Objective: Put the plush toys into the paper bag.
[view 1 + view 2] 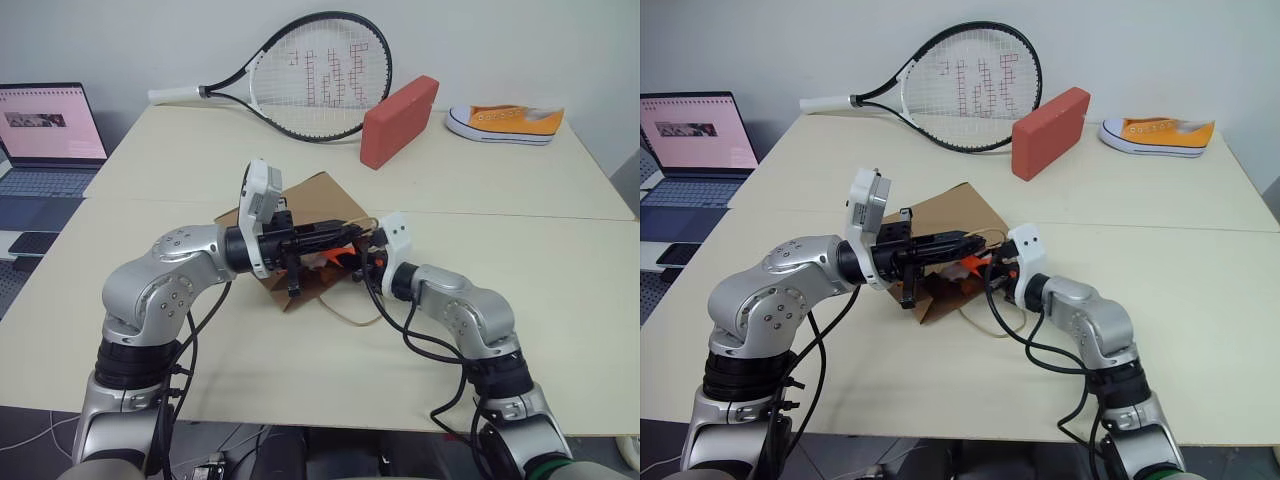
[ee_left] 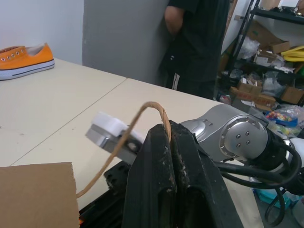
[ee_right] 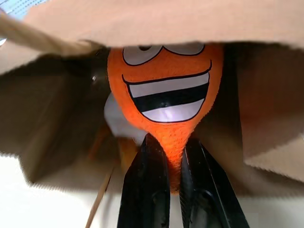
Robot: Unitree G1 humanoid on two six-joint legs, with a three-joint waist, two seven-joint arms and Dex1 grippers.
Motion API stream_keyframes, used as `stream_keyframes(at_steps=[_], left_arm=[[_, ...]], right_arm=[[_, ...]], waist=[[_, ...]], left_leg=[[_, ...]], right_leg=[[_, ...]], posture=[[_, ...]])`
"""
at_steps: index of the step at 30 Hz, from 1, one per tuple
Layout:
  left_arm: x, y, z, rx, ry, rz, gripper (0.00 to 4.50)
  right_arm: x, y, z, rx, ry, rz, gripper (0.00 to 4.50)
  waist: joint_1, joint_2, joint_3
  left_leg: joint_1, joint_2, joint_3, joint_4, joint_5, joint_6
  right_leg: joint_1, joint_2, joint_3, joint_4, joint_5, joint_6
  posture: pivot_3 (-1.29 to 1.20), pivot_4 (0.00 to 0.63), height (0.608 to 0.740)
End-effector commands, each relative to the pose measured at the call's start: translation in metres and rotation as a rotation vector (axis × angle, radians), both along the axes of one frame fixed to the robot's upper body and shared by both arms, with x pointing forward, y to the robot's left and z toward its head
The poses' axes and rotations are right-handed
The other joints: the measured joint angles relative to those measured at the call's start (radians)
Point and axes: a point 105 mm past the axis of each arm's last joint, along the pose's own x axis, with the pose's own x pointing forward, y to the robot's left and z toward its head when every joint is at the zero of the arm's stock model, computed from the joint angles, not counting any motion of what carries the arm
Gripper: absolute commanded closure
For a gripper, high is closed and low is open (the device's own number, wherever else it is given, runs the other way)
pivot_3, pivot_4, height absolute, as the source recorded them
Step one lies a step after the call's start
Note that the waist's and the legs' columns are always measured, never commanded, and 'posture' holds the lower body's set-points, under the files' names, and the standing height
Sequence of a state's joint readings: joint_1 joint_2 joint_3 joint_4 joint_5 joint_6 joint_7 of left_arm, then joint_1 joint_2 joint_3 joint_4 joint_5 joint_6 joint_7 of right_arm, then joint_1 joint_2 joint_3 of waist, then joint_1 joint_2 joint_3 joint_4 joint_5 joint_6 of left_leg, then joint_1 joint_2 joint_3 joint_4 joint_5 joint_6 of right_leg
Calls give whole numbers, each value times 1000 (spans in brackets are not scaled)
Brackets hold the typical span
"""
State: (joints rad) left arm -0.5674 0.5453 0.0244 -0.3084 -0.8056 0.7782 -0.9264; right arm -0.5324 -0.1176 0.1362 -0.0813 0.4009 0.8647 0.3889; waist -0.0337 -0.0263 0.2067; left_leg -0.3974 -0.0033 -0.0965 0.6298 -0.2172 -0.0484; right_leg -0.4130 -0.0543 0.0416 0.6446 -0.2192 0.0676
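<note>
The brown paper bag (image 1: 318, 196) lies mid-table with its mouth toward my right arm. My left gripper (image 2: 169, 129) is shut on one twisted loop handle (image 2: 148, 110) and holds the mouth up. My right gripper (image 3: 173, 142) is shut on the narrow end of the orange carrot plush toy (image 3: 164, 90), whose grinning face sits inside the bag's mouth. A white soft toy (image 3: 115, 118) shows partly behind the carrot, deeper in the bag. From the head camera both grippers meet at the bag's mouth (image 1: 345, 250), with some orange showing there.
The bag's other handle loop (image 1: 352, 316) lies on the table. A tennis racket (image 1: 310, 75), a red block (image 1: 400, 120) and an orange sneaker (image 1: 505, 122) lie at the back. A laptop (image 1: 45, 130) stands at the left. A person (image 2: 199, 42) stands beyond the table.
</note>
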Motion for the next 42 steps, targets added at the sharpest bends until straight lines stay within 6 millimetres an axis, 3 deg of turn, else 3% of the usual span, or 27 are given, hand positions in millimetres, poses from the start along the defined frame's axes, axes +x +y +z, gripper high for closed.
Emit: stream_keyframes(at_steps=[1,5,9,18,25,32,37,42], left_arm=[[-7,-6,7,-5,-35,-40,4500],[-8,-8,6,-7,-31,-47,4500],[-8,-8,5,-6,-25,-45,4500],[-4,-8,3,-6,-28,-23,4500],[-1,-10,3,-7,-34,-16,4500],[1,-11,4,-14,-41,-4,4500],[1,-10,3,-17,-40,-4,4500],[2,-11,3,-17,-41,-5,4500]], right_arm=[[10,2,7,-2,-18,-37,4491],[20,4,5,-18,-27,-83,4491],[22,5,5,-4,-51,-107,3240],[0,4,16,-2,-107,-49,23],[-30,-7,26,-53,-143,87,23],[-53,-45,33,-207,-239,192,23],[-45,-63,8,-327,-259,152,23],[-34,-56,-12,-324,-245,127,23]], waist=[[0,0,0],[-1,0,0],[-2,0,0],[-2,0,0],[-1,0,0],[2,0,0],[-1,0,0],[-9,0,0]], left_leg=[[0,0,0,0,0,0],[0,0,0,0,0,0],[0,0,0,0,0,0],[-1,0,0,0,0,0],[-1,0,0,0,0,0],[-1,0,0,0,0,0],[-1,0,1,0,0,0],[-1,0,1,0,0,0]], right_leg=[[0,0,0,0,0,0],[0,0,0,0,0,0],[-1,0,0,1,0,0],[-1,0,0,1,0,0],[-1,0,0,0,0,0],[-1,0,0,0,0,0],[-1,0,0,0,0,0],[-1,0,0,0,0,0]], posture=[[0,150,740],[0,150,740],[0,150,740],[0,150,740],[0,150,740],[0,150,740],[0,150,740],[0,150,740]])
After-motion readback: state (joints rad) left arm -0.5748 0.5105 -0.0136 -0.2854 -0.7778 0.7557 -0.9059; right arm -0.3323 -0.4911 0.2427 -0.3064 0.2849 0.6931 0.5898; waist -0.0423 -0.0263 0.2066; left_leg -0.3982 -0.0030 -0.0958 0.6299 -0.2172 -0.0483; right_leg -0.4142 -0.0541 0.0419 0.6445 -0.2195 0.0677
